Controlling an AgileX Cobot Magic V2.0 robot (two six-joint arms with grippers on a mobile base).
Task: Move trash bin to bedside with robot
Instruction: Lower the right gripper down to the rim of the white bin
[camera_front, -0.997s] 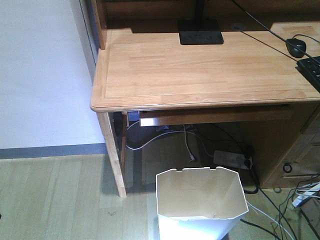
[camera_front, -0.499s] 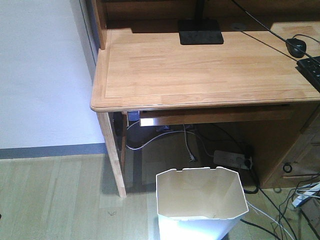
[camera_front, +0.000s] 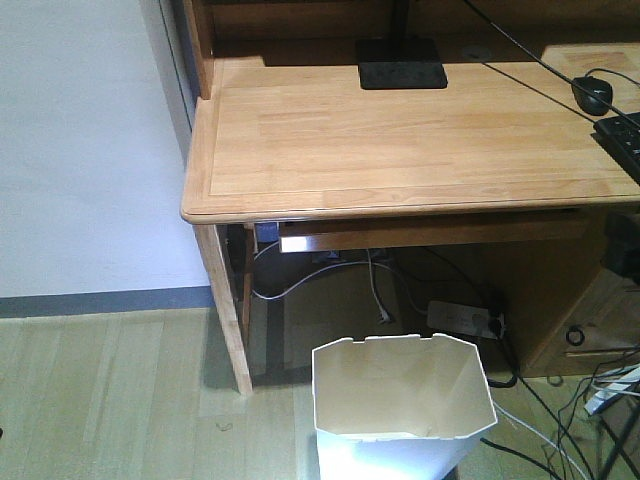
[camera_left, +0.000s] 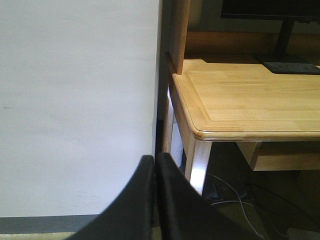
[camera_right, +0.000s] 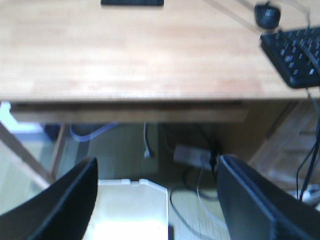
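Observation:
The white trash bin (camera_front: 400, 405) stands on the floor in front of the wooden desk, at the bottom of the front view, with its cream inside showing and nothing in it. In the right wrist view its rim (camera_right: 132, 200) lies low between the fingers. My right gripper (camera_right: 157, 160) is open wide and empty, above and to the right of the bin and not touching it. My left gripper (camera_left: 155, 159) is shut and empty, facing the white wall beside the desk's left corner. The bed is out of view.
The light wooden desk (camera_front: 400, 140) carries a monitor base (camera_front: 402, 68), a mouse (camera_front: 592, 94) and a keyboard (camera_front: 622, 135). A power strip (camera_front: 458, 318) and cables lie under it. The desk leg (camera_front: 228, 310) stands left of the bin. A dark blurred shape (camera_front: 625, 250) shows at the right edge.
A dark blurred shape has come into the front view at the right edge, by the desk front. The bin and desk have not moved.

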